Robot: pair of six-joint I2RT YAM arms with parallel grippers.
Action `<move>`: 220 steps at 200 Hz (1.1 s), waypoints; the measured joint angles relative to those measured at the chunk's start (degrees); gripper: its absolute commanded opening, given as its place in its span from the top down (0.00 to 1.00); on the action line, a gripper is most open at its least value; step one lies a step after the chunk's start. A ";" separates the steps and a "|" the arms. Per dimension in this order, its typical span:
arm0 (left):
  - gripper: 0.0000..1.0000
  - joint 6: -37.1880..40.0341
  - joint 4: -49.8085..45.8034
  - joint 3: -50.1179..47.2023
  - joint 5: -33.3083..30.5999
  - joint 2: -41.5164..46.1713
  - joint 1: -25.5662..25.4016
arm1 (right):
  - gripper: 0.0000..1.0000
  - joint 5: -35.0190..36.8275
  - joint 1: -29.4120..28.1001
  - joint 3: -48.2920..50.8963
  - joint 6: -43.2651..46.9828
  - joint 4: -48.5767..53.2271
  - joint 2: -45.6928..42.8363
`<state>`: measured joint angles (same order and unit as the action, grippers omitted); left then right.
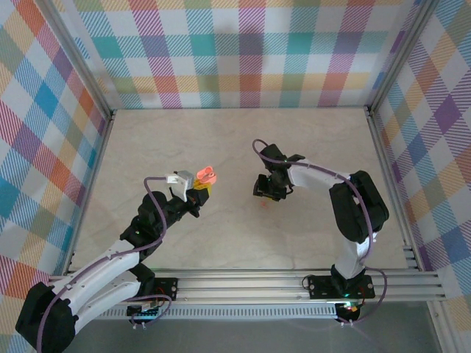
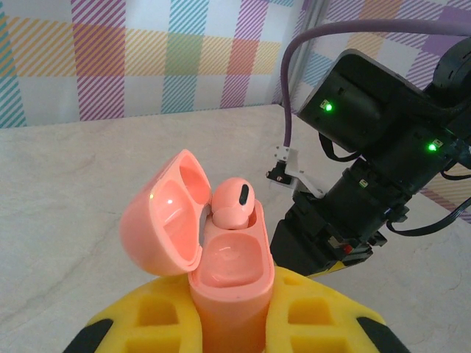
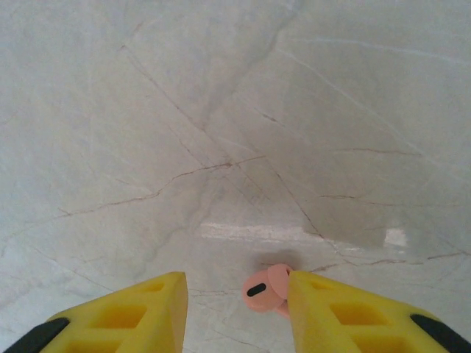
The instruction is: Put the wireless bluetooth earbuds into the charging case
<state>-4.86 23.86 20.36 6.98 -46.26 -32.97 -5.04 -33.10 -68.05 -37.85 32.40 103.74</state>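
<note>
The loose earbud lies on the tabletop, below the fingers of the half-open right end effector. It touches neither finger and is not held. A crooked squeeze could flick it away. The left end effector clamps the open charging case, with a second earbud inside.
</note>
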 measured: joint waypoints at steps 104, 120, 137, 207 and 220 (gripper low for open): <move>1.00 -0.20 -0.09 0.02 0.00 -0.07 0.00 | 0.60 -0.13 0.00 -3.69 16.41 4.81 4.33; 1.00 -0.24 -0.11 0.04 0.00 -0.13 0.00 | 0.60 -0.13 0.00 -3.69 17.46 5.51 4.55; 1.00 -0.24 -0.13 0.04 -0.02 -0.39 0.00 | 0.60 -0.15 0.00 -3.69 18.05 5.84 4.55; 1.00 -0.26 -0.26 0.15 0.00 -1.84 -0.02 | 0.64 -0.13 -0.92 -5.77 19.54 6.69 6.40; 1.00 -0.26 -0.26 0.15 0.00 -1.92 0.00 | 0.64 -0.13 -1.18 -6.03 19.58 6.73 6.86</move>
<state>-5.13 23.59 20.51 6.98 -48.18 -32.97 -5.17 -34.28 -74.08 -18.26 39.13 110.61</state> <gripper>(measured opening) 0.151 0.363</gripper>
